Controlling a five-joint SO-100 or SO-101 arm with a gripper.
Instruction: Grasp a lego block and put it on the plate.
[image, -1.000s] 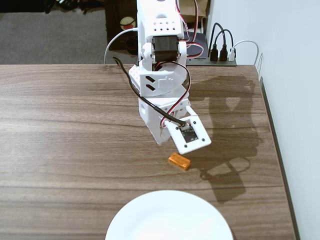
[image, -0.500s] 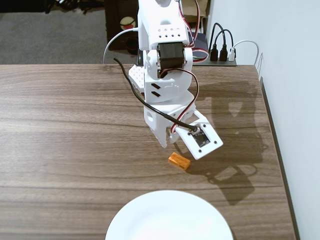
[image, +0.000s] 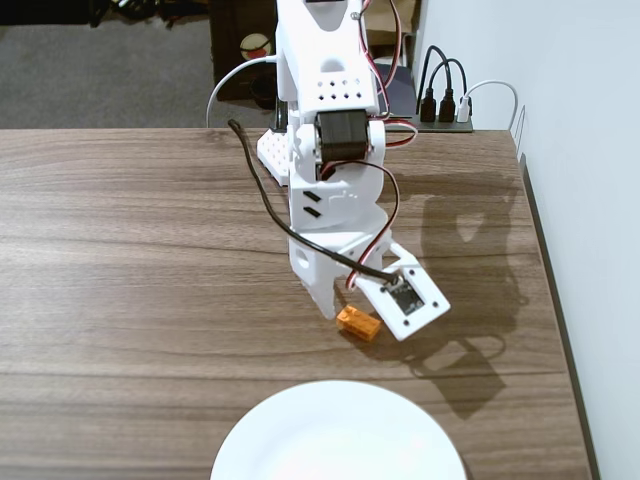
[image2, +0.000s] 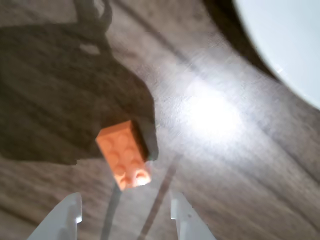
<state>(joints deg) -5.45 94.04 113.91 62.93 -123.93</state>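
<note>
Wrist view shows the lego block (image2: 123, 154) lying flat on the wooden table (image2: 235, 165), studs up, just ahead of my two fingertips and skewed to the line between them. From the fixed view the same orange brick (image: 358, 322) sits right at the lower edge of my arm (image: 330, 180), near the plate (image: 338, 435) but well clear of its rim; the plate's white edge (image2: 285, 45) fills the upper right corner of the wrist view.

Because the brick lies skewed and a little towards one finger, I judge the risk is that one tip reaches it first on the way down and knocks or spins it aside, or that I close on a corner and it squirts out.

My pincer (image2: 125, 212) is spread apart, wider than the brick, holding nothing and touching nothing that I can see.
</note>
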